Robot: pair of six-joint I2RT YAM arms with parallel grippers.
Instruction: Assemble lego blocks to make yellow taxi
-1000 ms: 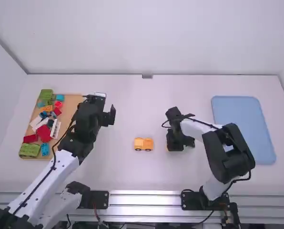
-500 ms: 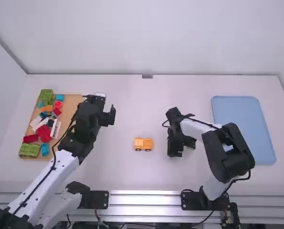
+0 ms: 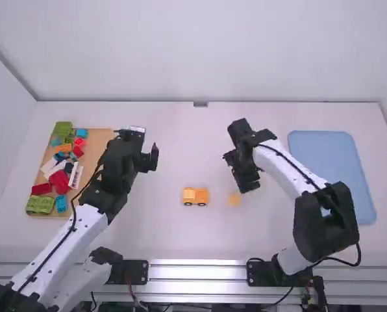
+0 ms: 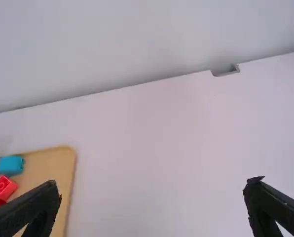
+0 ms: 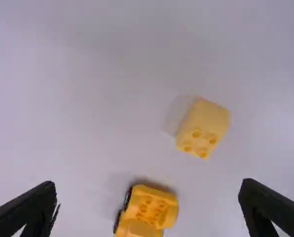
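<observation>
Showing loose bricks [image 3: 59, 182] on a wooden tray [image 3: 97, 139], far left of the wheeled body [image 3: 195, 196]. Showing the left gripper [image 4: 154, 185] left of the wheeled body and beyond it, released, with nothing in grasp. Using the wheeled body, standing on the table, as landmark and probable base for the taxi's next part. Presenting the loose yellow block [image 5: 202, 129] just right of the wheeled body, resting on the table, apart from it. Showing the right gripper [image 5: 147, 186] right of the wheeled body and beyond it, also released and empty. Judging the step as picking and fitting the block: best done by checking stud direction, centring the fingers on two opposite faces, leaving the underside free, matching edges and studs over the wheeled body, then pressing straight down. Risking, under a skewed press, a slide on the wheels.

Comparing with half a second ago: matching, at left, in the left arm's pose and the wheeled body's place; differing, right of the wheeled body, in drawing the right gripper off the block and farther from the camera, thus uncovering the block.
</observation>
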